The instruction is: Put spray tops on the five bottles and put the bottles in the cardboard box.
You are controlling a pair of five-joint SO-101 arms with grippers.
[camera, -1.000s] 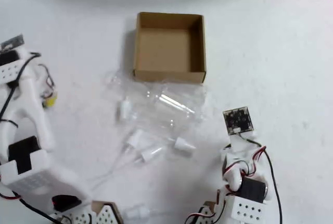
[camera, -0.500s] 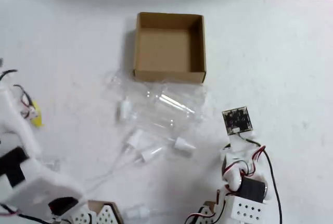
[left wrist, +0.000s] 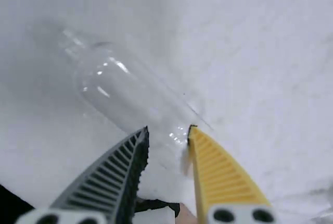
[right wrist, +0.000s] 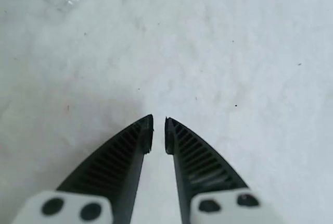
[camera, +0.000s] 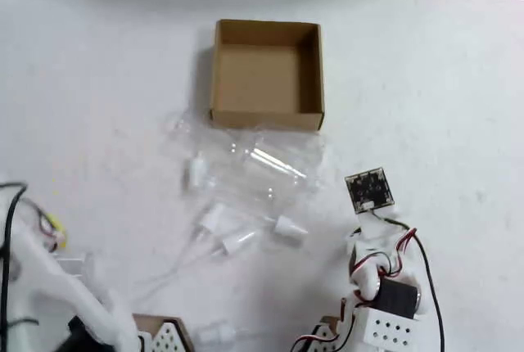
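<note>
Several clear bottles [camera: 258, 164] lie heaped at mid-tabletop [camera: 426, 82], just before the cardboard box [camera: 266, 119] toward the far edge; spray tops [camera: 237, 241] lie closer to the near edge. Left wrist view: left jaws hover over the end of one bottle [left wrist: 125, 91], its long axis running away from them. Right wrist view: right jaws, almost pressed together, hang over the tabletop.

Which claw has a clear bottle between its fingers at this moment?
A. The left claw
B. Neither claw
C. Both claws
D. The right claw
B: in the left wrist view the end of the bottle lies beneath the grey and yellow tips of the left claw, while the right claw is shut on nothing above the table.
</note>
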